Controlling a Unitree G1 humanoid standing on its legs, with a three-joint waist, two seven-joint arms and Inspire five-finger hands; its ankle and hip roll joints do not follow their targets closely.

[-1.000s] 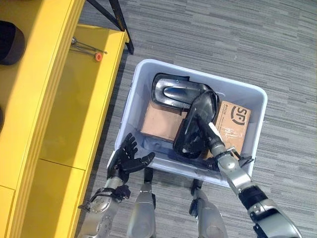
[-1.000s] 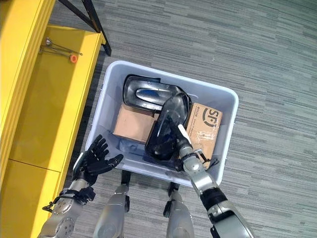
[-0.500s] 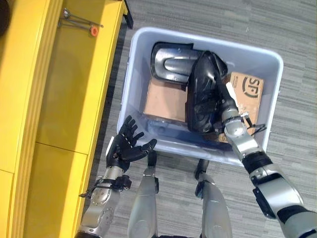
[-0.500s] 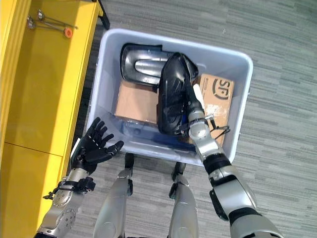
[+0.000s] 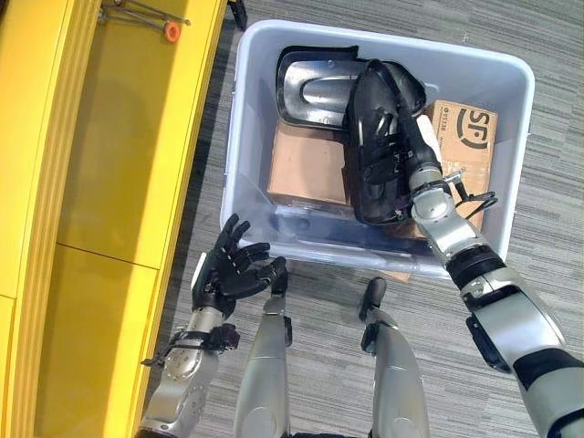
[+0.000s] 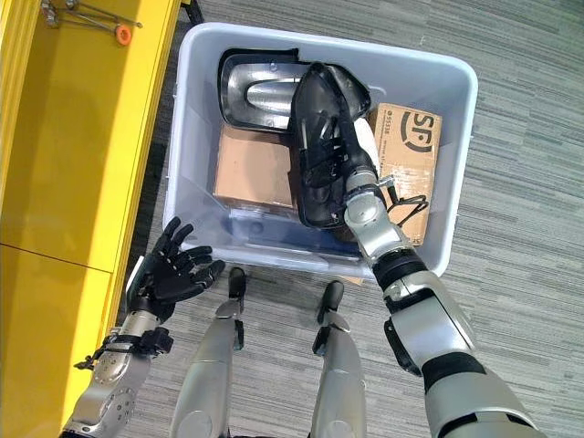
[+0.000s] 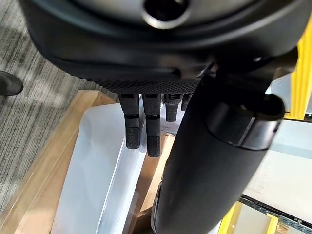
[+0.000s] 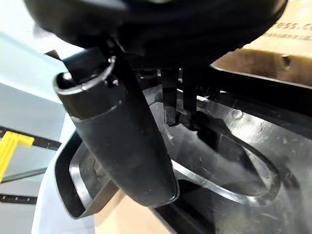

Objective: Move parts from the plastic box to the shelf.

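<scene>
A pale plastic box (image 5: 239, 137) stands on the floor beside the yellow shelf (image 5: 119, 137). Inside it my right hand (image 5: 412, 151) is open on a glossy black moulded part (image 5: 376, 137), held tilted up on its edge. In the right wrist view the fingers (image 8: 178, 105) hook into the part's recess (image 8: 229, 165) with the thumb (image 8: 122, 136) alongside. A second black and silver part (image 5: 315, 84) lies at the box's far side. My left hand (image 5: 233, 272) hangs open, palm up, outside the box's near left corner; its straight fingers (image 7: 146, 131) show in the left wrist view.
Two cardboard boxes lie in the plastic box: a plain brown one (image 5: 306, 164) and a printed one (image 5: 467, 128). A metal tool with an orange tip (image 5: 167, 30) rests on the shelf's far end. Grey carpet (image 5: 547, 182) surrounds the box.
The camera has shifted. My right hand has raised the black part from a low lean to a steeper stand nearer the box's far side. The left hand stays open.
</scene>
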